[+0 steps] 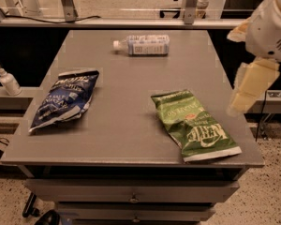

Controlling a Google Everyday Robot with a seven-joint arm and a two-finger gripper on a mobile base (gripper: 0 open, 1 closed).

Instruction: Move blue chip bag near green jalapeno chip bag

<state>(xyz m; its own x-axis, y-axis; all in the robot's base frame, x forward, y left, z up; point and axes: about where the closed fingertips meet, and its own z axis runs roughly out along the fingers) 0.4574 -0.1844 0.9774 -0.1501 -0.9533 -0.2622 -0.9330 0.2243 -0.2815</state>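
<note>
The blue chip bag (63,99) lies flat on the left side of the grey table (131,130), crinkled, with white lettering. The green jalapeno chip bag (193,124) lies on the right side near the front edge, with white "Kettle" lettering. The two bags lie well apart. My gripper (247,92) hangs pale yellow under the white arm (271,27), just off the table's right edge, to the right of the green bag and above table height. It holds nothing that I can see.
A clear water bottle (143,45) with a white-blue label lies on its side at the back of the table. A small white pump bottle (7,80) stands on a shelf to the left. Drawers sit below the table front.
</note>
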